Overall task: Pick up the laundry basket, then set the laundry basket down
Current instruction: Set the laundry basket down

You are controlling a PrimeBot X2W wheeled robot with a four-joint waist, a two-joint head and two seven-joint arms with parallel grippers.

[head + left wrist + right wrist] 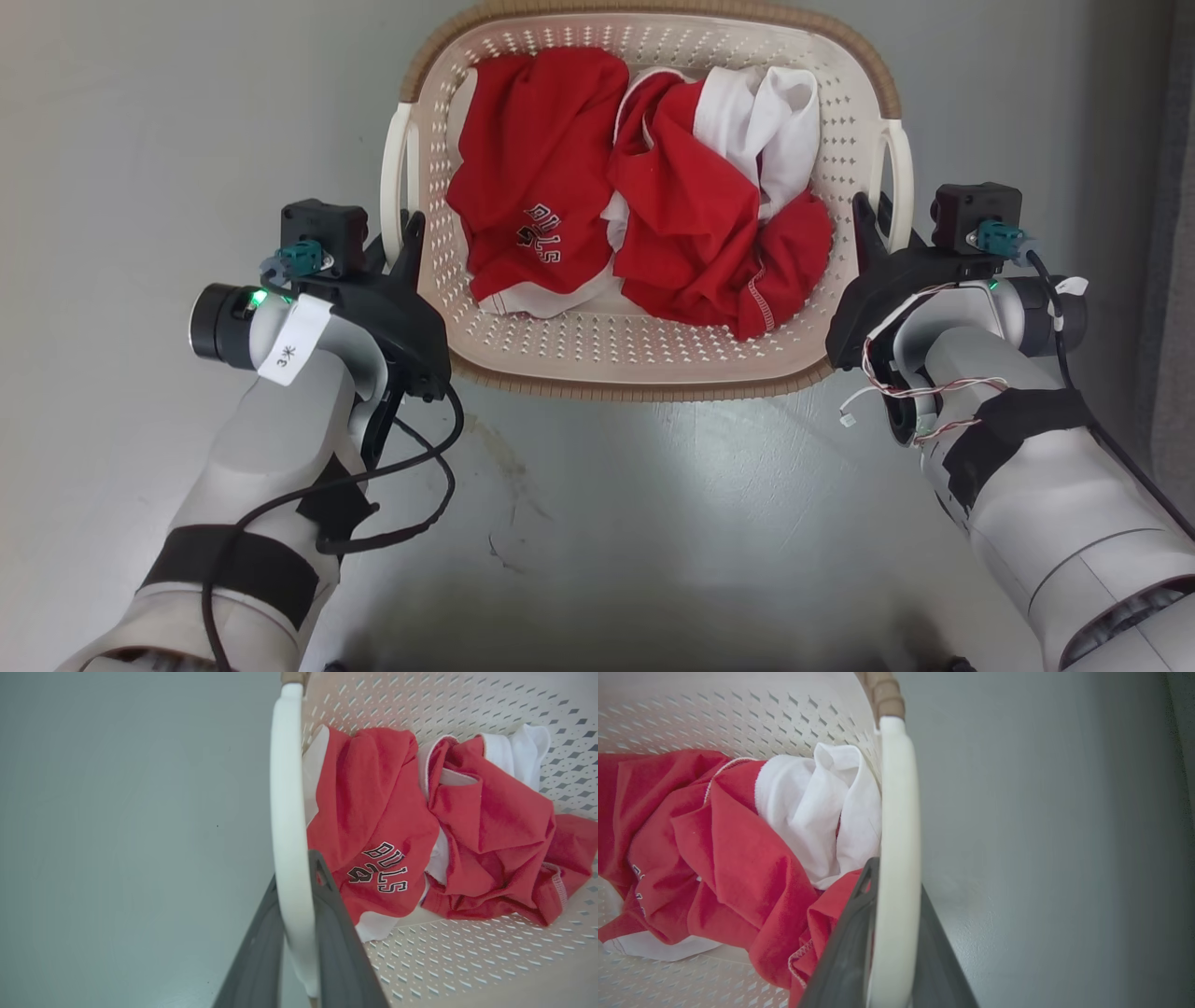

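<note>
The laundry basket [644, 385] is cream perforated plastic with a brown woven rim, and it sits straight ahead in the head view. Red clothes [541, 159] and a white garment [775, 121] lie inside it. My left gripper [406, 235] is shut on the basket's white left handle [288, 826], one dark finger [336, 942] on each side of the bar. At the other side, my right gripper [878, 222] is shut on the right handle [900, 826], its fingers [852, 933] clamping the bar. I cannot tell whether the basket rests on the floor or hangs above it.
Smooth grey floor [653, 523] surrounds the basket on all sides. A darker vertical strip [1172, 233], perhaps a wall or curtain, runs along the far right. Loose cables hang from both forearms.
</note>
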